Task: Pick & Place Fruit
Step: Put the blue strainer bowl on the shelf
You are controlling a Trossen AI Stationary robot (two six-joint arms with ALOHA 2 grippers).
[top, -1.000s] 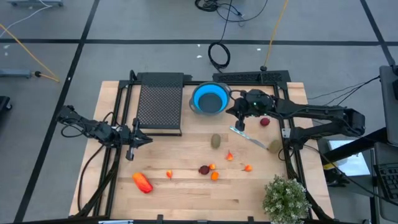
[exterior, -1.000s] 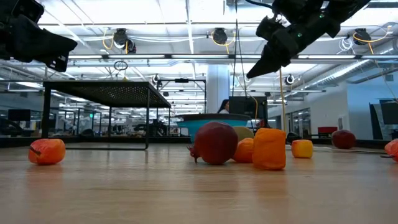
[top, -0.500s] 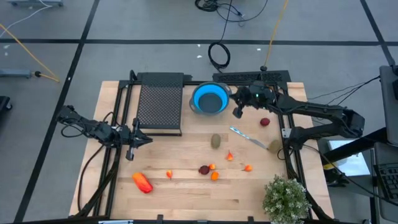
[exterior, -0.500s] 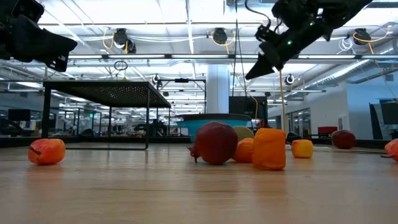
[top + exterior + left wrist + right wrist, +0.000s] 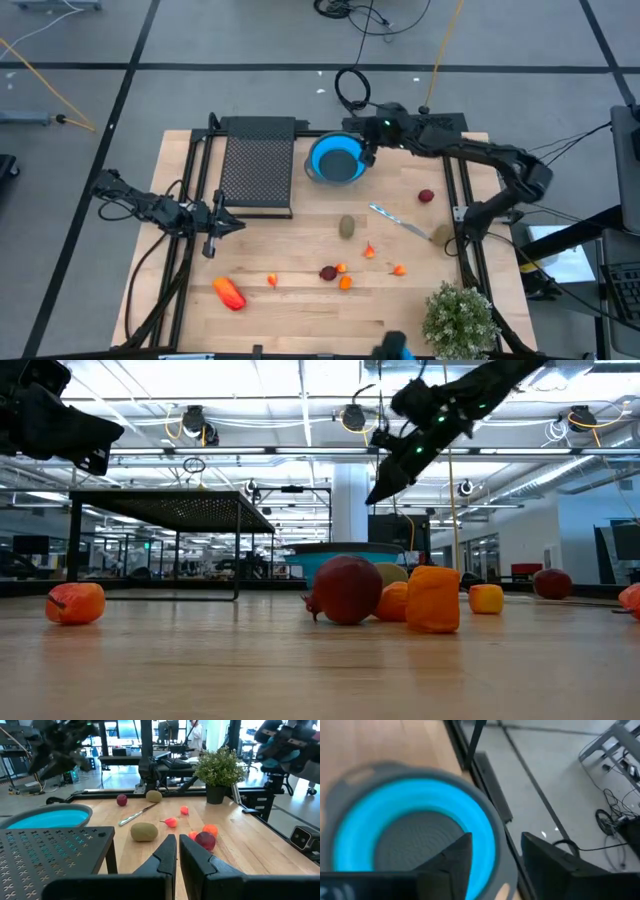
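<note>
Toy fruit lies scattered on the wooden table: a long red-orange piece (image 5: 229, 292) near left, a brownish-green oval (image 5: 347, 227) in the middle, a dark red one (image 5: 328, 272) with small orange pieces (image 5: 345, 283) beside it, and a red ball (image 5: 426, 196) at the right. My right gripper (image 5: 366, 157) hangs open above the right rim of the blue bowl (image 5: 336, 158), slanting down, with nothing between its fingers (image 5: 455, 857). My left gripper (image 5: 232, 224) waits at the table's left, shut and level, above the tabletop.
A black mesh rack (image 5: 257, 165) stands left of the bowl. A silvery knife (image 5: 398, 220) lies right of the oval, with another brownish fruit (image 5: 441, 233) at its end. A potted plant (image 5: 460, 318) stands at the near right corner. Black rails run along the table's left and right sides.
My right gripper has travelled from above the knife toward the far edge and to the left, ending over the bowl's right rim, and has turned a little on the way. The fruit on the table has not moved.
</note>
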